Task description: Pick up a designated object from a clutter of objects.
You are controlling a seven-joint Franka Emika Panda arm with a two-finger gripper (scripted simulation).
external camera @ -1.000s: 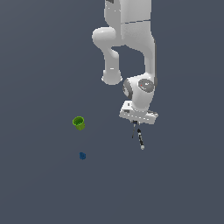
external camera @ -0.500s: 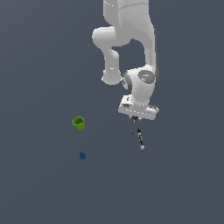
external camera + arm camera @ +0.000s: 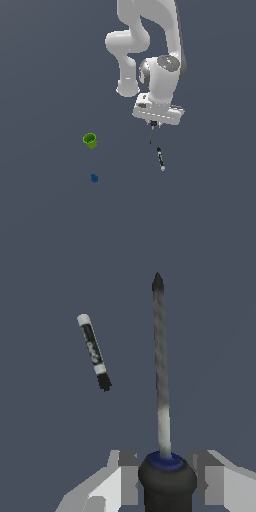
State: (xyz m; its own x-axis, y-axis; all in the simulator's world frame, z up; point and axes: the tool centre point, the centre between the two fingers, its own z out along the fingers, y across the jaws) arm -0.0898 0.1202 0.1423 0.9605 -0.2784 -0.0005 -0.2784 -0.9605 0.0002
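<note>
The designated object, a slim screwdriver (image 3: 161,371) with a dark blue-black handle (image 3: 166,482) and a thin grey shaft, is held roughly level in my gripper (image 3: 153,123). In the wrist view the gripper (image 3: 166,476) is shut on the handle, one finger (image 3: 125,476) on each side. In the exterior view the screwdriver (image 3: 151,135) is lifted off the floor. The rest of the clutter lies below: a black-and-white marker (image 3: 160,159), also in the wrist view (image 3: 93,351), a green cup (image 3: 90,140) and a small blue block (image 3: 94,177).
The floor (image 3: 50,215) is a plain dark grey surface. The marker lies just below the screwdriver tip, toward the exterior view's right. The cup and the block sit well off toward the exterior view's left.
The gripper has risen, carrying the screwdriver up and away from the floor. The marker, cup and block have stayed where they were.
</note>
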